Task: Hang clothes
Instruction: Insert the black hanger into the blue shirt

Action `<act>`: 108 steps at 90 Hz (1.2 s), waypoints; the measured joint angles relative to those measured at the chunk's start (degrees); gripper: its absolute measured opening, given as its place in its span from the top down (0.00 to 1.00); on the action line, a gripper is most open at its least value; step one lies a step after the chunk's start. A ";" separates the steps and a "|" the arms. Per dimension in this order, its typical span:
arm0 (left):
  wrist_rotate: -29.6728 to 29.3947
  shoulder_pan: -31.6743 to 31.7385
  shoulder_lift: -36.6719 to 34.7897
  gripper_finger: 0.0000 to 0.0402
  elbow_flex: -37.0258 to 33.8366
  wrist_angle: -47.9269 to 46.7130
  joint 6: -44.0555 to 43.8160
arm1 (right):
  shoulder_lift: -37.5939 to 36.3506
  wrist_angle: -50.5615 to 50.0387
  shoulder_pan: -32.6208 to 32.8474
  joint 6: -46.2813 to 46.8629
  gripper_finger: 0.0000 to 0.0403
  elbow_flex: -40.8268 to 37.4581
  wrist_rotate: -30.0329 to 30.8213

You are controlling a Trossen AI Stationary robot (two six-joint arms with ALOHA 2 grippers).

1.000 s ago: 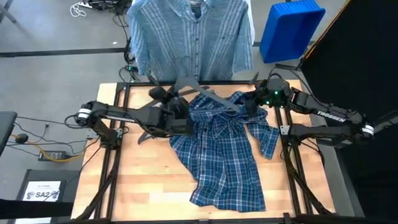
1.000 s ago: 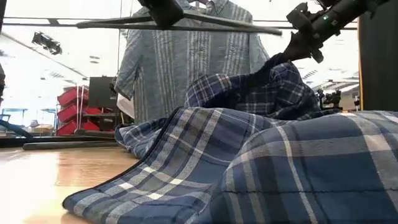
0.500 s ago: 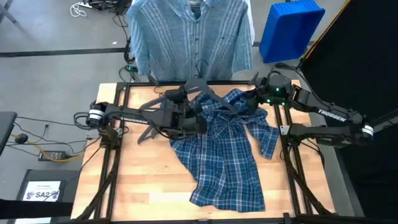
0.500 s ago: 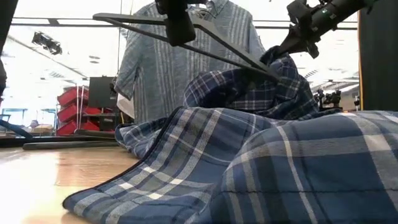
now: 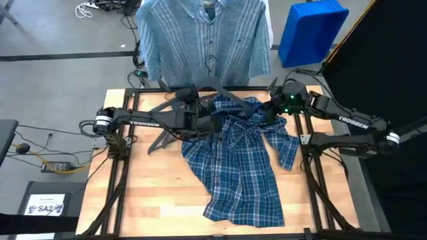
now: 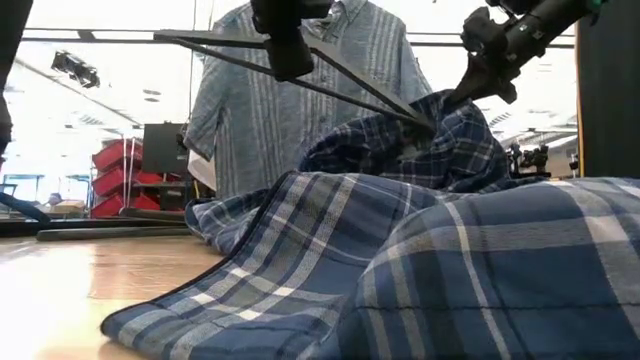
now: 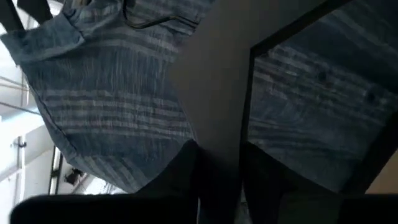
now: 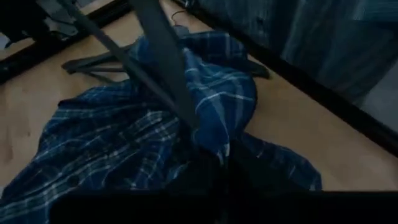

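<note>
The dark blue plaid shirt (image 5: 240, 160) lies spread on the table, its collar end raised at the far right. My right gripper (image 5: 270, 113) is shut on that raised part. My left gripper (image 5: 212, 119) is shut on a dark grey hanger (image 5: 230, 100) held in the air. The hanger slants down toward the right, and its right end (image 6: 428, 120) pokes into the raised plaid cloth. Beyond the table's far edge a light blue striped shirt (image 5: 203, 40) hangs spread out. My left gripper pinches the hanger's broad flat body (image 7: 217, 124) between its two fingers (image 7: 183, 180), about midway along the hanger. The hanger is clear of the table, tilted, with its right end lower. My right gripper pinches a bunched fold of the plaid shirt (image 8: 217, 140) near its collar end. That part is lifted off the table, while the rest of the shirt (image 6: 400, 260) trails slack onto the wood.
A second dark hanger (image 5: 159, 140) lies flat on the table under my left arm. A blue bin (image 5: 312, 30) stands beyond the far right corner. Black frame rails (image 5: 123, 167) run along both table sides. Bare wood (image 5: 160, 193) shows at the near left.
My left gripper has moved toward the table's right and slightly far, carrying the hanger toward my right gripper. The hanger, level a second ago, has tipped with its right end down and entered the raised plaid cloth. My right gripper has kept the cloth lifted.
</note>
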 joint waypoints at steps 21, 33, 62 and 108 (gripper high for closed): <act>0.04 -0.18 1.74 0.83 -0.01 2.14 0.05 | 0.42 7.77 0.04 0.01 1.00 0.00 -0.35; 0.19 -0.78 2.85 0.83 -0.04 3.40 -0.03 | 0.42 10.44 0.04 0.60 1.00 0.00 -0.92; 2.87 -1.88 6.12 0.83 -0.04 10.35 0.03 | 0.50 17.10 0.81 2.10 1.00 0.00 -3.30; 1.37 -1.95 10.26 0.83 -0.04 24.45 -0.03 | 6.62 25.10 10.06 1.22 1.00 0.04 -5.10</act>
